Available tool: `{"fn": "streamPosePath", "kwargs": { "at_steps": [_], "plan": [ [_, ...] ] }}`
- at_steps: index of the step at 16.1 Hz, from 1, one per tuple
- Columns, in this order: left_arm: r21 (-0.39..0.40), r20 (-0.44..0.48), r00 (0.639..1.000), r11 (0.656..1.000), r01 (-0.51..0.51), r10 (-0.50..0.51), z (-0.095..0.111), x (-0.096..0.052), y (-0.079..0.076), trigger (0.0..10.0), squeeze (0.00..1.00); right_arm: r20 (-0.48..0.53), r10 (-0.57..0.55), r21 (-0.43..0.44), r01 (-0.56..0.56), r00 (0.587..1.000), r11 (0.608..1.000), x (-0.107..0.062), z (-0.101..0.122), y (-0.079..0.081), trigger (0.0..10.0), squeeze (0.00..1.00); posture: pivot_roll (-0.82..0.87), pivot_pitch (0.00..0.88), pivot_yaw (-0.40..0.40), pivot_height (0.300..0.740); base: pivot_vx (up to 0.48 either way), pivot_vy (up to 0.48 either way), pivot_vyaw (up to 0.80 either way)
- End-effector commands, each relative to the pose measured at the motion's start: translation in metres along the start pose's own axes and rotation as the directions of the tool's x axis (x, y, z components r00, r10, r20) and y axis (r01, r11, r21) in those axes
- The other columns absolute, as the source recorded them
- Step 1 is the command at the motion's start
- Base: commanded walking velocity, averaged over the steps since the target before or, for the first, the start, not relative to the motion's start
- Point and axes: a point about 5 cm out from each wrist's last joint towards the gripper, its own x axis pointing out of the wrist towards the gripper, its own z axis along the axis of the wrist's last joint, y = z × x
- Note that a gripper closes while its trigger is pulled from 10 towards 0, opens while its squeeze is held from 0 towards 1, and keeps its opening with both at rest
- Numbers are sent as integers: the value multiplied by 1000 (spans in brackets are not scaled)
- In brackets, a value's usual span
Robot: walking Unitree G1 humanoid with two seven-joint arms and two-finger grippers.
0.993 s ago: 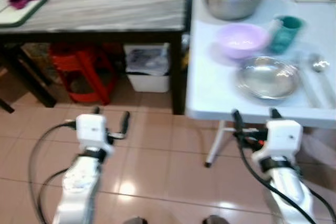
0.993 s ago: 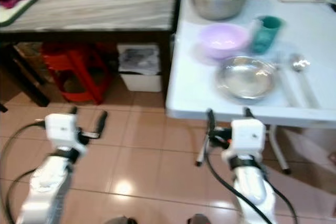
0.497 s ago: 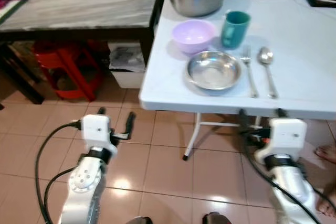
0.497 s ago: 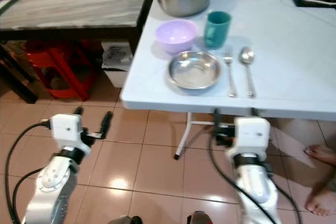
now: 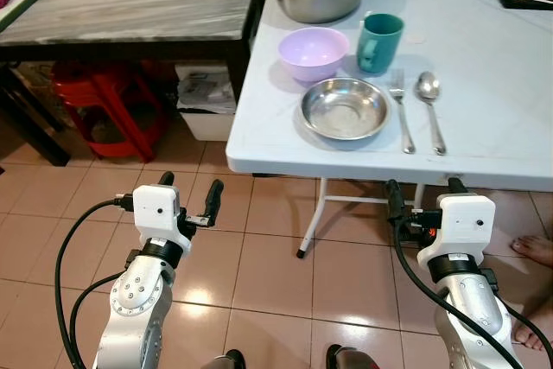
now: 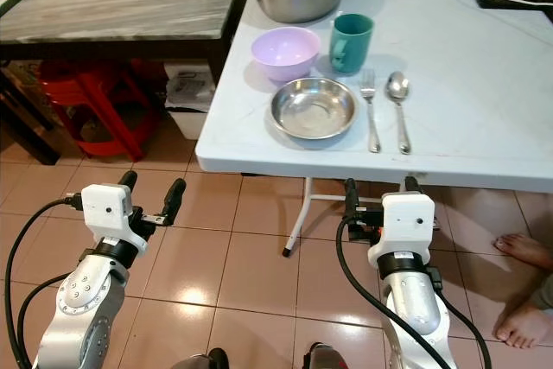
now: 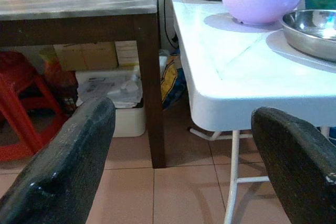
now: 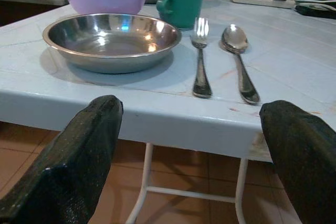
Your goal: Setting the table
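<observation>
The white table (image 5: 484,140) has been approached; steel plate (image 5: 346,110), fork (image 5: 401,108) and spoon (image 5: 429,108) now lie near its front edge. Left gripper (image 5: 189,187) and right gripper (image 5: 420,189) are held spread, empty, below that edge.

Steel plate (image 5: 345,108) near table edge; fork (image 5: 401,110), spoon (image 5: 429,108) just right.

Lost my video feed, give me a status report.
Left gripper and right gripper open, empty, below the white table edge. Steel plate, fork, spoon laid out. Nothing in the way.
</observation>
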Motion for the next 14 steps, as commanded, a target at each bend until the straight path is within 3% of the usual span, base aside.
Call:
{"fn": "streamPosePath", "kwargs": {
  "at_steps": [1,8,14],
  "plan": [
    [2,13,1000,1000,4,-4,3,-2,4,10000,0,33,10,-6,-10,999,1000,0,8,1,10000,0,-109,186,103,740,0,0,0],
    [-7,10,1000,1000,27,-27,3,-3,2,10000,0,46,48,-12,-47,998,999,-2,11,7,10000,0,-108,191,103,740,0,0,0],
    [-19,43,998,999,36,-35,13,0,3,10000,0,128,47,-21,-45,991,999,2,32,6,10000,0,-111,190,100,740,272,0,0]
  ]
}}
